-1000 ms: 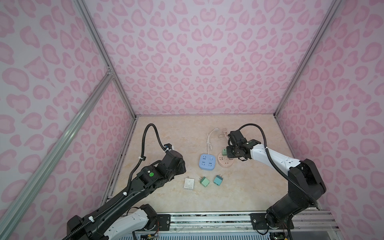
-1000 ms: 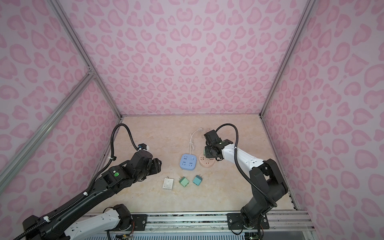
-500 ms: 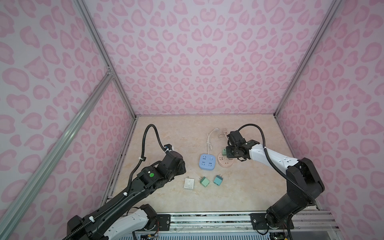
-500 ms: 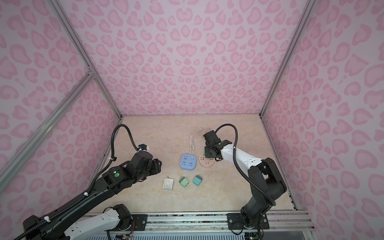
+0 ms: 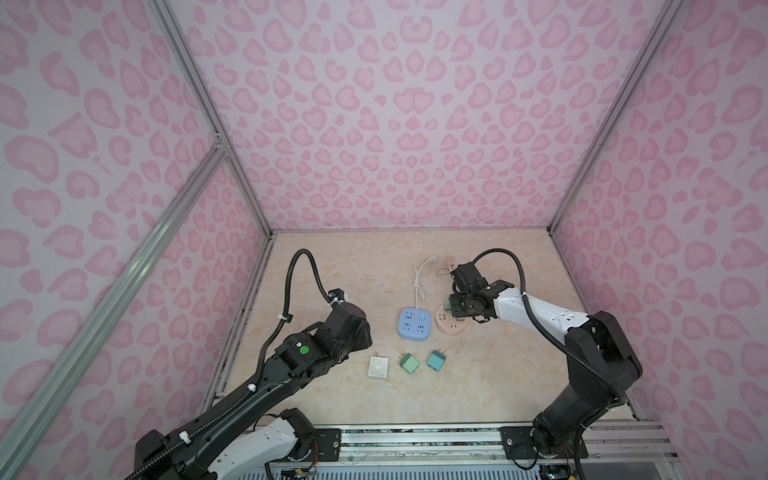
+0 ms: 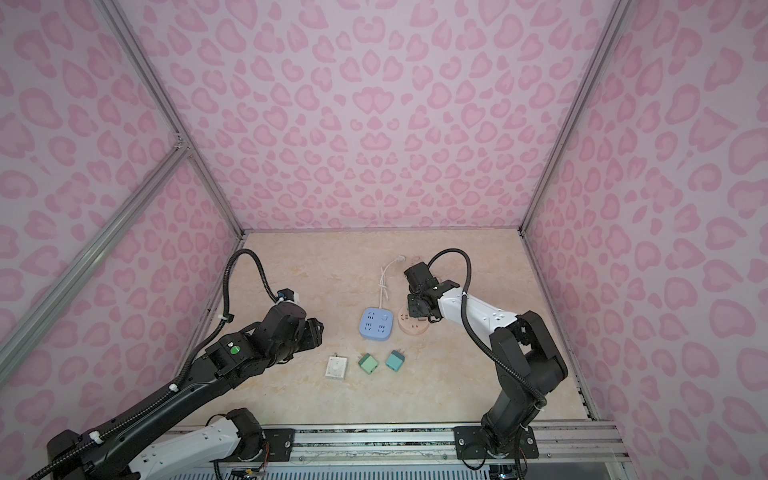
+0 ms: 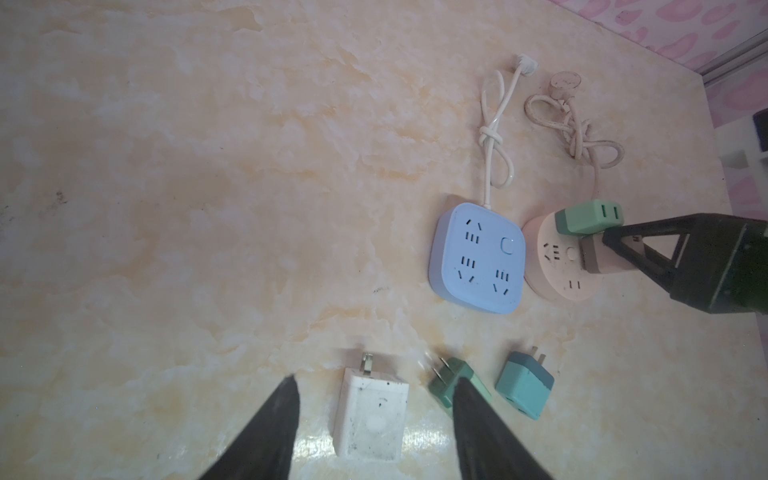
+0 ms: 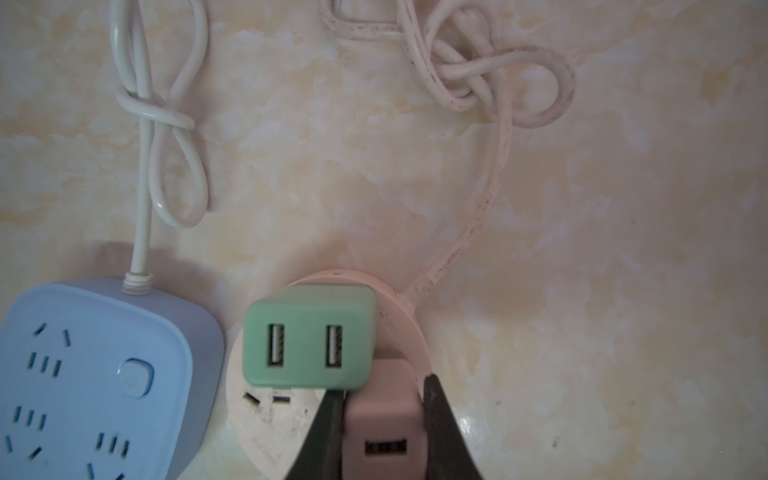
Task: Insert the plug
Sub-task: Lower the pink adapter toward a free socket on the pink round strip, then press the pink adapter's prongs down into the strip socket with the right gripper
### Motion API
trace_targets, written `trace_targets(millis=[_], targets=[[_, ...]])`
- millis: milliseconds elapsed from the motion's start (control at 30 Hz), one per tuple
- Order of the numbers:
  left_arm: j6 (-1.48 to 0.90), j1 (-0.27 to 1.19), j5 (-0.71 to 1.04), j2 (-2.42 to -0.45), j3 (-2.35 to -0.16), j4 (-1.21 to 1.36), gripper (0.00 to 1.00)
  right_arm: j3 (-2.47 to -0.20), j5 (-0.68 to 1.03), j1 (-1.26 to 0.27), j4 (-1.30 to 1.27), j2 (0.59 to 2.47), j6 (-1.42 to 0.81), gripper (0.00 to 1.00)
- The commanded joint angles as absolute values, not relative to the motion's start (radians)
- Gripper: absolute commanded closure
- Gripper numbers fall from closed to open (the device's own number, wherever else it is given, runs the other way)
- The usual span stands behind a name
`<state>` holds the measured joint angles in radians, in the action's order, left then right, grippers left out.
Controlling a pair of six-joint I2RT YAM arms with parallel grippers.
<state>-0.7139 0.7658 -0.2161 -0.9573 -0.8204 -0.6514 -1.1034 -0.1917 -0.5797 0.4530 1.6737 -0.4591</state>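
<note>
My right gripper (image 8: 382,386) is shut on a pink plug (image 8: 384,419), held over the round pink socket (image 8: 270,424) beside a green plug (image 8: 307,340) that stands in it. The pink plug's prongs are hidden. In both top views the right gripper (image 5: 455,309) sits over the round pink socket (image 6: 413,328). My left gripper (image 7: 376,382) hangs open above a white plug (image 7: 370,419) lying flat, holding nothing.
A blue square power strip (image 5: 413,324) lies left of the pink socket, both with knotted cords (image 7: 582,133) running toward the back. A green plug (image 7: 446,384) and a teal plug (image 7: 525,384) lie loose beside the white one. Pink patterned walls enclose the table.
</note>
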Motion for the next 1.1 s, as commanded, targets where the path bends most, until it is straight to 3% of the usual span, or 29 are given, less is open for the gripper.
trace_targets(millis=[0, 1067], targets=[[-0.718, 0.764, -0.227, -0.961, -0.813, -0.622, 0.39, -1.106, -0.19, -0.58, 0.498, 1.708, -0.464, 1.0], [-0.727, 0.763, -0.206, -0.977, -0.791, -0.587, 0.39, -1.127, -0.163, -0.593, 0.654, 1.816, -0.474, 1.0]])
